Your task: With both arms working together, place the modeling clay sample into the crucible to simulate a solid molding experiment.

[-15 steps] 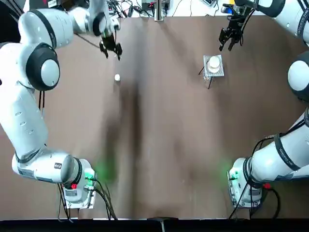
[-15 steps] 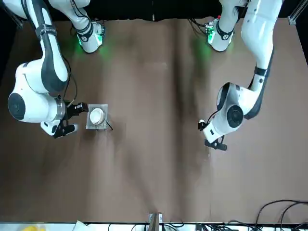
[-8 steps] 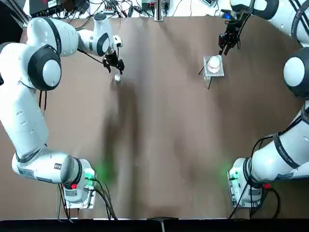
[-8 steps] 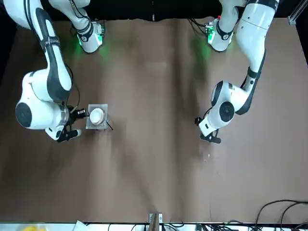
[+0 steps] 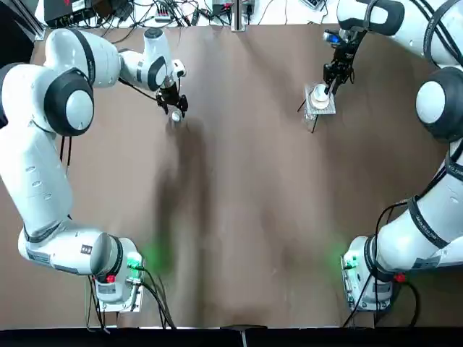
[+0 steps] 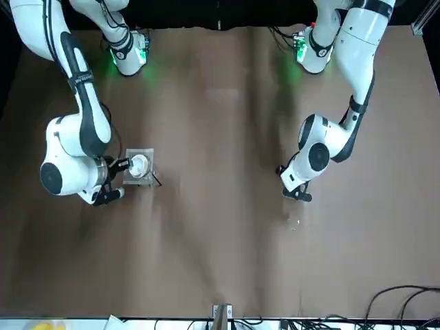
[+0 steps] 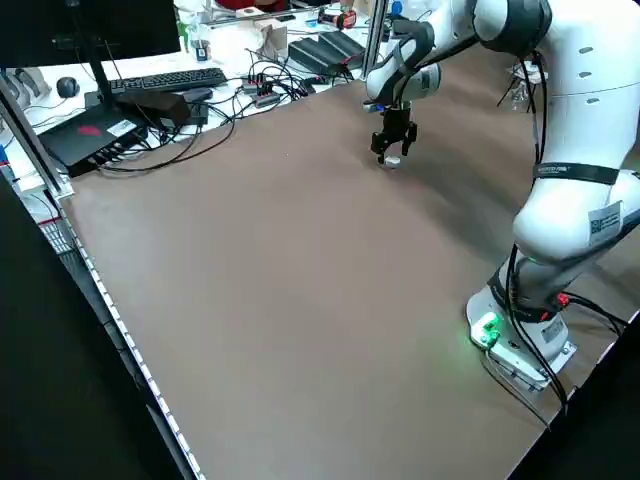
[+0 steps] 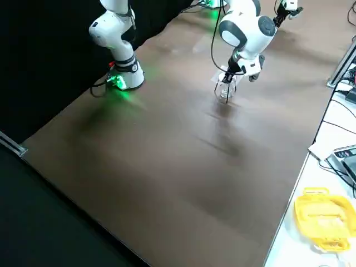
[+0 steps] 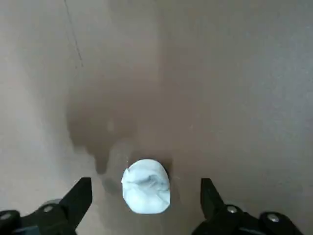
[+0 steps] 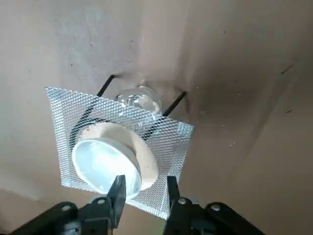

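The modeling clay sample (image 5: 176, 116) is a small white pellet lying on the brown table at the far left. My left gripper (image 5: 173, 108) is lowered over it and open. In the left wrist view the pellet (image 9: 145, 193) lies between the two spread fingers of that gripper (image 9: 145, 182), touching neither. The crucible (image 5: 319, 94), a white round cup, rests on a square mesh stand (image 5: 327, 108) at the far right. My right gripper (image 10: 145, 179) hovers at the crucible's (image 10: 107, 164) rim, jaws narrowly open, one finger over the bowl and one outside.
Under the mesh stand (image 10: 63, 117) sits a small clear glass object (image 10: 139, 100) between thin black wire legs. Cables and desk equipment (image 7: 150, 95) lie beyond the table's far edge. Both arm bases (image 5: 116, 278) stand at the near edge.
My left gripper came down and toward the pellet until its fingers straddle it. My right gripper came down to the crucible's rim.
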Motion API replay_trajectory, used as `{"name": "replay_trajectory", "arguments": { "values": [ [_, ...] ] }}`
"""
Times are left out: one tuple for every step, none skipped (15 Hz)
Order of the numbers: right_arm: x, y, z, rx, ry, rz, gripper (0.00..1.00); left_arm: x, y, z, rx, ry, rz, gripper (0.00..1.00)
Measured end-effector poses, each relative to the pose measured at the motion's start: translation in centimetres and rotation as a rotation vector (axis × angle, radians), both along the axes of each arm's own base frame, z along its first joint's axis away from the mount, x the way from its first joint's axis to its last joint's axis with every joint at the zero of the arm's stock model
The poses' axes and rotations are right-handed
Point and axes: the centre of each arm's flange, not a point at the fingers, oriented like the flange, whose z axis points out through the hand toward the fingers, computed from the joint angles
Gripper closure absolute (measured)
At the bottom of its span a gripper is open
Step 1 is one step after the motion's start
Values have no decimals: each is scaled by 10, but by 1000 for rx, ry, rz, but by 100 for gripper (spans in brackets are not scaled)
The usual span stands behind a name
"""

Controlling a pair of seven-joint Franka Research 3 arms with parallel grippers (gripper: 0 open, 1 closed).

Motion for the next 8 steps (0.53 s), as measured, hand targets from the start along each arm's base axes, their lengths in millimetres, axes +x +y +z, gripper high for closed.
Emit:
{"name": "replay_trajectory", "arguments": {
  "values": [
    [0, 2, -2, 0, 4, 3, 61, 0, 0, 0, 0, 0, 0, 9],
    [-1, 3, -3, 0, 5, 5, 63, 0, 0, -1, 0, 2, 0, 9],
    [-1, 3, -3, 0, 5, 5, 63, -1, 0, -2, 1, 3, 0, 14],
    [-1, 3, -3, 0, 5, 5, 67, -1, 0, -3, 1, 5, 0, 17],
    [-1, 3, -3, 0, 5, 5, 67, -1, 0, -4, 1, 7, 0, 17],
    [-1, 3, -3, 0, 5, 5, 67, -1, 0, -5, 1, 8, 0, 19],
    [-1, 3, -3, 0, 5, 5, 68, -1, 0, -5, 2, 8, 0, 19],
    [-1, 3, -3, 0, 5, 5, 70, -1, 0, -5, 2, 9, 0, 24]
  ]
}}
